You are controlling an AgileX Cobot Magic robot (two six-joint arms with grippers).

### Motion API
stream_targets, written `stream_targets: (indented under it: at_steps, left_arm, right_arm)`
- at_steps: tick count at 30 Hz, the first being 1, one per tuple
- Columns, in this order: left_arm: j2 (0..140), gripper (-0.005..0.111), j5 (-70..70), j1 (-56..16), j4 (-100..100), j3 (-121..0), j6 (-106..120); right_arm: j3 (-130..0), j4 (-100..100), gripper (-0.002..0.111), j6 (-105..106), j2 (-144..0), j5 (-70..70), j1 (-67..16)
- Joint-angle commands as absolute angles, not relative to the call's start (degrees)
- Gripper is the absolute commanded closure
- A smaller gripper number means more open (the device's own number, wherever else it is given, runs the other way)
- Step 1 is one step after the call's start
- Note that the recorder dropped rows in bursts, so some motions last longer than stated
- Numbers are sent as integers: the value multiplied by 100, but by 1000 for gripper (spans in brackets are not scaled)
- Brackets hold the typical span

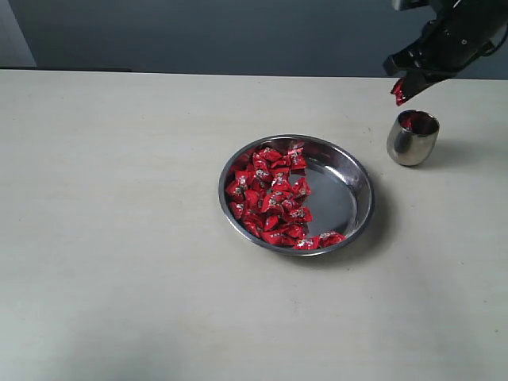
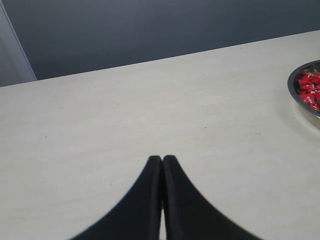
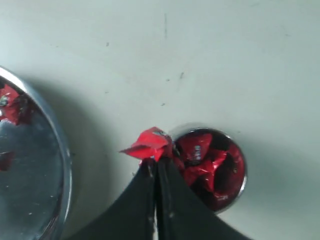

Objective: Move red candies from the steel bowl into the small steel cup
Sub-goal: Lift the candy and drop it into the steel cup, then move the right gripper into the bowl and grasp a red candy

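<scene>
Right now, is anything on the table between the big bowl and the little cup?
No. The exterior view shows only bare table between the steel bowl and the small steel cup.

Open table point(image 1: 111, 238) left of steel bowl point(image 1: 337, 198), gap before small steel cup point(image 1: 409, 147)

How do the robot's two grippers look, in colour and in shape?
Both are matte black. The left gripper has two smooth fingers, broad at the base and curving to narrow, rounded tips. The right gripper has the same shape. In the exterior view its body is black and angular. No markings show.
</scene>
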State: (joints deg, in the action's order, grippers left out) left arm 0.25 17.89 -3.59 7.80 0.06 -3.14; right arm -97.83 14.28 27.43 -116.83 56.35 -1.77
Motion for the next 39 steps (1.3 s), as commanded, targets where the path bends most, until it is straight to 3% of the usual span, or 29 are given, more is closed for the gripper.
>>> stream_targets:
  at_steps: [1, 11, 19, 25, 31, 37, 39]
  left_arm:
    - [0, 106, 1769, -419, 777, 0, -346]
    - [0, 106, 1769, -419, 777, 0, -346]
    - [0, 106, 1769, -419, 777, 0, -346]
    - [0, 106, 1769, -419, 777, 0, -346]
    - [0, 106, 1769, -419, 777, 0, -346]
    - [0, 106, 1769, -419, 777, 0, -346]
    - [0, 106, 1769, -419, 777, 0, -346]
  right_arm:
    - [-9796, 1348, 109, 2610, -11654, 5508, 56]
    - [-9796, 1079, 109, 2221, -11952, 5613, 128]
    - [-9796, 1047, 74, 2221, -12060, 5617, 128]
    - [-9796, 1452, 74, 2386, -11938, 5562, 116]
    - [-9796, 3198, 74, 3658, -11851, 6075, -284]
    - [-9796, 2765, 74, 3922, -12151, 6410, -1060]
    - [-9796, 2564, 69, 3922, -12256, 6497, -1250]
